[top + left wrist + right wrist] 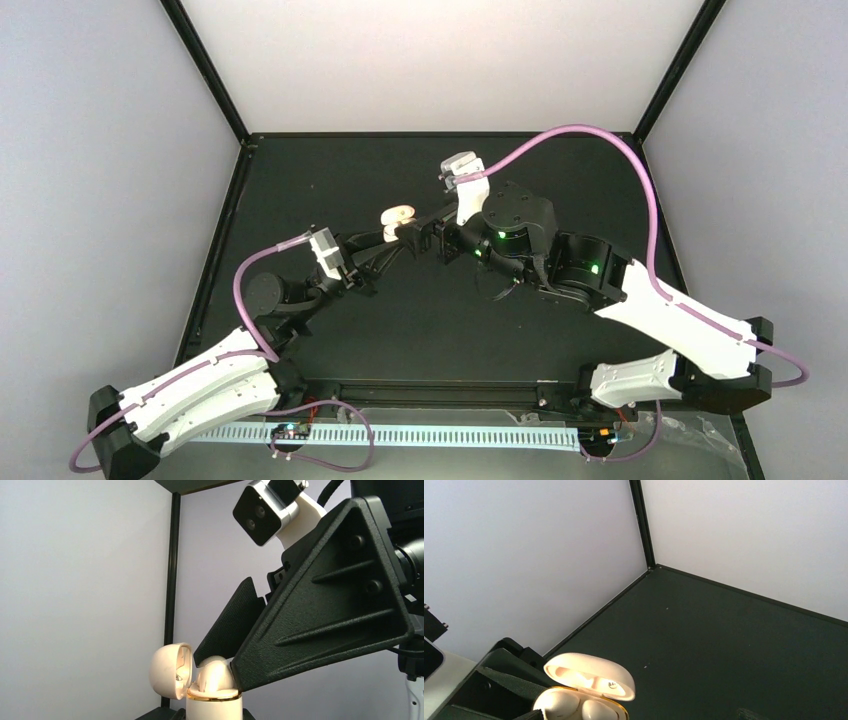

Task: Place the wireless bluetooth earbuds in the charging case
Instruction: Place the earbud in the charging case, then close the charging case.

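The cream-white charging case (397,214) is held up above the table with its lid (169,671) swung open. My left gripper (392,236) is shut on the case's base (214,706). Two pale earbuds (555,702) (596,710) sit side by side in the gold-rimmed base. My right gripper (428,236) comes in from the right, its jaws apart. One of its black fingers (320,610) touches the nearer earbud (216,674) and the other finger (227,625) stands behind it. In the right wrist view only its fingertips (536,715) show at the bottom edge.
The black table (420,330) is ringed by white walls with black corner posts (641,525). The right arm's wrist camera (262,510) hangs close over the case. Purple cables (590,135) loop over both arms.
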Motion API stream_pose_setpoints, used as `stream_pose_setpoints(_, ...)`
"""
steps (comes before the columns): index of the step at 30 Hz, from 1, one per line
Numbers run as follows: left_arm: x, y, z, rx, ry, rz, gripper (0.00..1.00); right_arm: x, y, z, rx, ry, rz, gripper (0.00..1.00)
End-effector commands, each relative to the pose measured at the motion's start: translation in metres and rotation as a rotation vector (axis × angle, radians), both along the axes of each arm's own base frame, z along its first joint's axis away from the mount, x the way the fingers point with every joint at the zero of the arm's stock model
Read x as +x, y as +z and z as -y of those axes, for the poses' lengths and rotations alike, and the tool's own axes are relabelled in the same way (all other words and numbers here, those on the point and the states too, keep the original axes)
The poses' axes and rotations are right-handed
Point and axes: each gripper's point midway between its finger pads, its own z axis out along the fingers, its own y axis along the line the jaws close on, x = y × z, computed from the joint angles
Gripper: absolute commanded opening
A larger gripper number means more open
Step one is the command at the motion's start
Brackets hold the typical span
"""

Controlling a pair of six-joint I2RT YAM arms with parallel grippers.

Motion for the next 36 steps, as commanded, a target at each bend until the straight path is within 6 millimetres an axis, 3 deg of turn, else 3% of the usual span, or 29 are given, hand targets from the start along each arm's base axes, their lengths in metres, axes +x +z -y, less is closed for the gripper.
stream_pose_setpoints(1,-0.013,0.032,-0.013,-0.074,0.0,0.075,0.02,0.005,0.002,0.014,0.0,-0.057,0.015,1.0)
stream_pose_setpoints(6,-0.015,0.033,-0.013,-0.077,-0.008,0.079,0.01,0.004,0.005,0.016,0.008,-0.057,0.018,1.0)
stream_pose_setpoints(10,-0.015,0.031,-0.014,-0.07,-0.006,0.077,0.02,-0.004,0.02,0.022,0.066,-0.02,0.044,1.0)
stream_pose_setpoints(15,-0.025,0.028,-0.014,-0.058,-0.042,0.095,0.02,-0.012,0.047,0.049,0.154,-0.036,0.111,1.0)
stream_pose_setpoints(19,-0.047,0.027,-0.012,-0.028,-0.141,0.14,0.02,-0.005,0.051,0.069,0.16,-0.065,0.123,1.0)
stream_pose_setpoints(22,-0.058,0.02,-0.008,0.013,-0.197,0.149,0.02,0.006,0.038,0.071,0.127,-0.02,0.081,1.0)
stream_pose_setpoints(25,-0.065,0.011,-0.004,0.05,-0.24,0.147,0.02,0.005,0.016,0.061,0.1,0.086,0.019,1.0)
stream_pose_setpoints(31,-0.094,0.01,0.006,0.08,-0.432,0.198,0.02,0.003,-0.019,0.051,0.054,0.139,-0.012,1.0)
stream_pose_setpoints(36,-0.102,0.012,0.011,0.083,-0.498,0.225,0.02,0.002,-0.035,0.037,0.02,0.195,-0.053,1.0)
